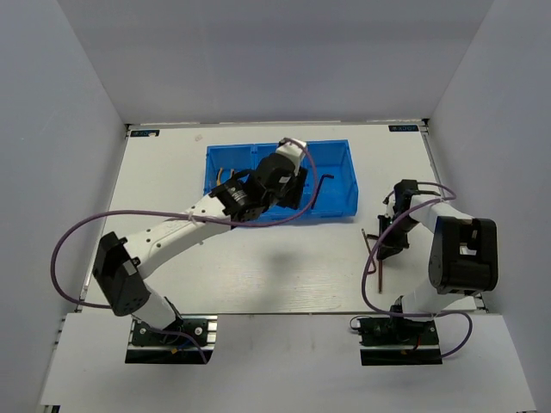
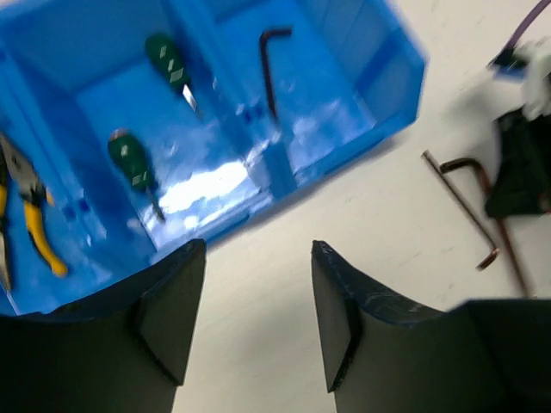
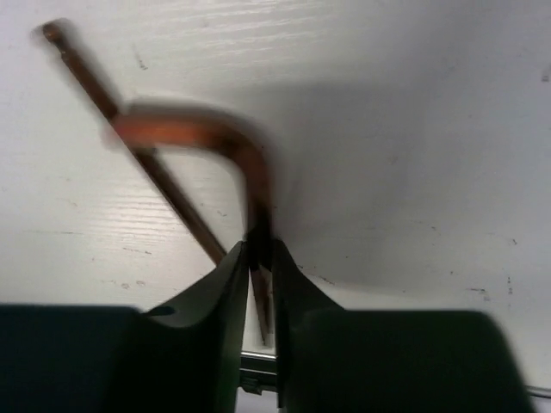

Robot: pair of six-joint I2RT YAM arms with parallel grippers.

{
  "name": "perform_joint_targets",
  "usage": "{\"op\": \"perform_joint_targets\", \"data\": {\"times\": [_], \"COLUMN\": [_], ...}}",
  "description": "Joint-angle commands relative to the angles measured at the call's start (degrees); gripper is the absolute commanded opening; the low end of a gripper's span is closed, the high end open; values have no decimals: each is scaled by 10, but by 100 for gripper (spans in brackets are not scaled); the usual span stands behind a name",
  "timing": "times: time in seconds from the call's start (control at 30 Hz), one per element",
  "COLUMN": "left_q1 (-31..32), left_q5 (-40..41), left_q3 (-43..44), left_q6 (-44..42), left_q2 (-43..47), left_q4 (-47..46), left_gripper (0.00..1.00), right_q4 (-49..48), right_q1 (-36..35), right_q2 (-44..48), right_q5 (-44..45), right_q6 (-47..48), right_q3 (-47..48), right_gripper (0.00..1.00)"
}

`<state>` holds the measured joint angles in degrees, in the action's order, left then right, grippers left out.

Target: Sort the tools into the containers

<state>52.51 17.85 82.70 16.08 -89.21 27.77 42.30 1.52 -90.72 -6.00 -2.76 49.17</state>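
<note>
The blue bin (image 1: pixel 340 185) has three compartments. In the left wrist view, the left one (image 2: pixel 60 284) holds yellow-handled pliers (image 2: pixel 34 225). The middle one holds two green screwdrivers (image 2: pixel 167 62) (image 2: pixel 129 160). The right one holds one hex key (image 2: pixel 269 70) (image 1: pixel 319 188). My left gripper (image 2: pixel 258 249) (image 1: pixel 291 191) is open and empty, above the bin's near wall. My right gripper (image 3: pixel 258 251) (image 1: pixel 386 244) is shut on the long arm of an L-shaped hex key (image 3: pixel 245 159), right of the bin. Another hex key (image 3: pixel 129 129) (image 1: pixel 368 243) lies on the table beside it.
The white table (image 1: pixel 258 267) is walled in by grey panels at the back and sides. Purple cables (image 1: pixel 77 232) loop beside each arm. In the left wrist view, the right gripper (image 2: pixel 521 163) shows dark at the right edge, with both loose hex keys (image 2: pixel 461 206) next to it.
</note>
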Motion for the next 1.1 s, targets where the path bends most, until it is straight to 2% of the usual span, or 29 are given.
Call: {"op": "perform_joint_targets", "data": {"times": [0.0,0.07,0.1,0.23,0.43,0.5,0.53,0.6,0.7,0.77,0.8,0.87,0.9,0.93,1.0,1.07], "left_q1": [-2,-2,-2,8,14,14,14,14,19,25,25,37,37,37,43,43], "left_q5": [6,-1,-1,-23,-28,-33,-33,-39,-89,-115,-130,-130,-130,-130,-117,-108], "left_q3": [-65,-99,-110,-148,-202,-207,-214,-221,-238,-238,-238,-238,-238,-238,-243,-251], "left_q6": [39,50,58,65,84,89,89,95,80,75,69,69,69,69,76,83], "left_q2": [37,62,70,96,127,134,139,139,139,128,113,100,100,100,100,121], "left_q4": [4,4,4,-3,-8,-8,-8,-20,-47,-62,-68,-69,-69,-69,-62,-62], "left_gripper": [62,62,61,59,59,59,59,59,59,59,59,61,61,61,62,62], "right_q4": [-23,-20,-18,15,63,87,93,109,93,64,51,36,39,49,56,33], "right_q1": [-4,0,1,7,4,2,0,-6,-39,-75,-83,-121,-127,-143,-158,-179], "right_q2": [-24,-25,-24,-8,61,64,70,63,37,20,-21,-56,-119,-141,-205,-226], "right_q5": [47,50,52,4,-136,-161,-214,-265,-315,-300,-288,-222,-204,-154,-122,-66], "right_q6": [-28,-30,-28,4,100,123,130,155,162,135,120,89,70,61,51,62], "right_q3": [8,12,15,52,159,203,215,254,305,339,354,423,447,517,558,579], "right_gripper": [16,8,0,0,0,0,0,0,0,0,0,0,0,0,0,0]}}
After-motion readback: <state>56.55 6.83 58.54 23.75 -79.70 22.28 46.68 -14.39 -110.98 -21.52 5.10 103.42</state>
